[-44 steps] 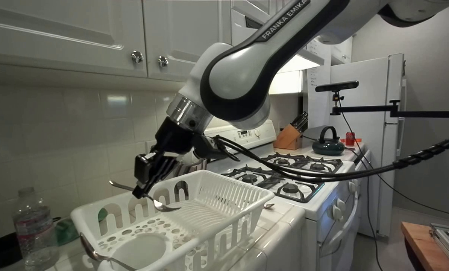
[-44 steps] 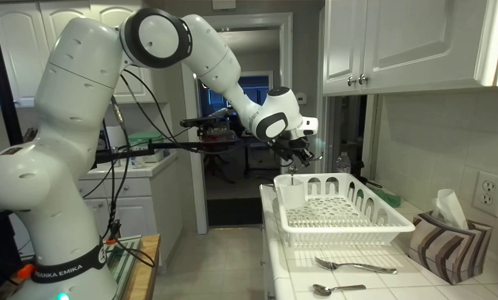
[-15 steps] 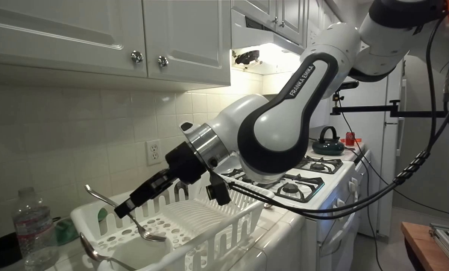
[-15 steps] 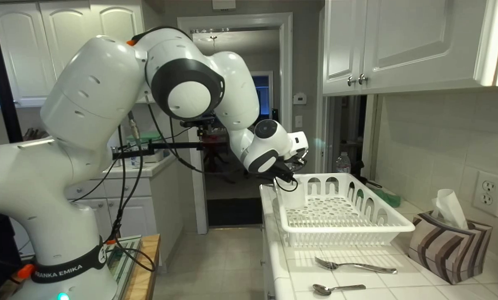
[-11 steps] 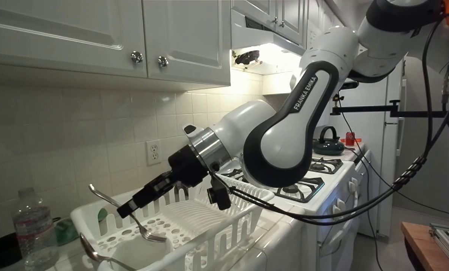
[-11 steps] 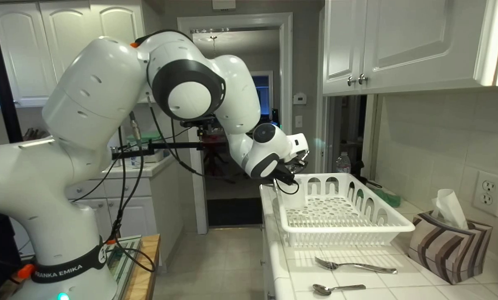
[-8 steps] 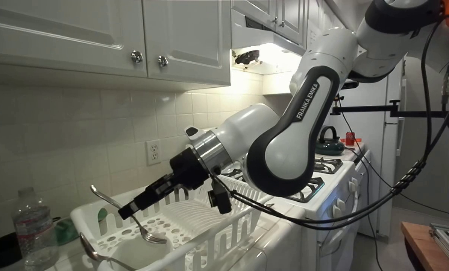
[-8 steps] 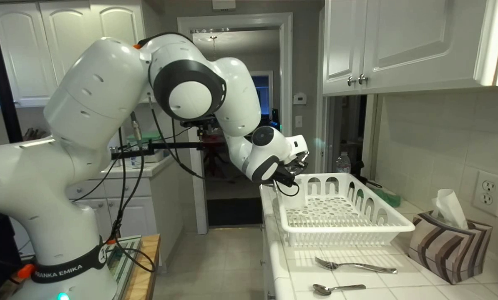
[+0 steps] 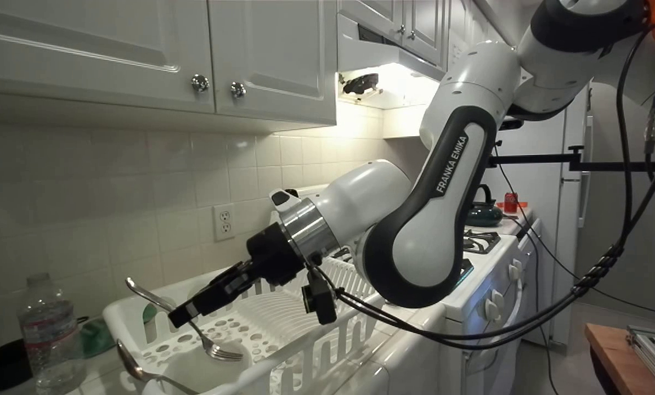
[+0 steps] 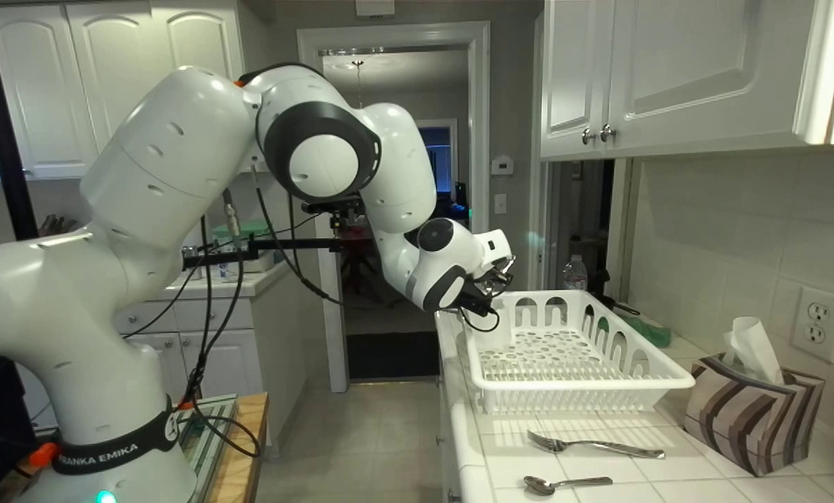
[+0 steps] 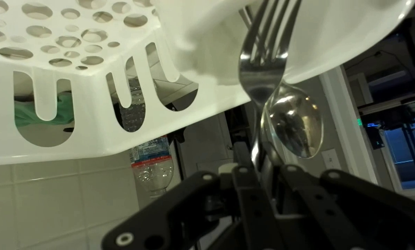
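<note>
End effector (image 11: 258, 158) pinches a fork (image 11: 262, 75) by its handle, tines slanting down over a corner of the dish rack (image 10: 578, 385), white cup (image 10: 492, 332) inside that dish rack corner, spoon (image 11: 298, 121) tilted bowl-up there too, plastic bottle (image 9: 50, 334) just outside the dish rack, second fork (image 10: 595, 445), second spoon (image 10: 544, 487) and tissue box (image 10: 752, 412) on the table (image 10: 504, 450) beside it

Glossy metal fork (image 11: 260, 78), smooth plastic rack (image 10: 584, 384).

In the wrist view, your gripper (image 11: 257, 154) is covering part of the handle of the fork (image 11: 262, 78), which is partly hiding the spoon (image 11: 296, 121). In an exterior view, your arm (image 9: 426, 247) is blocking part of the kettle (image 9: 484, 214), while the bottom edge is cutting off the dish rack (image 9: 123, 319).
</note>
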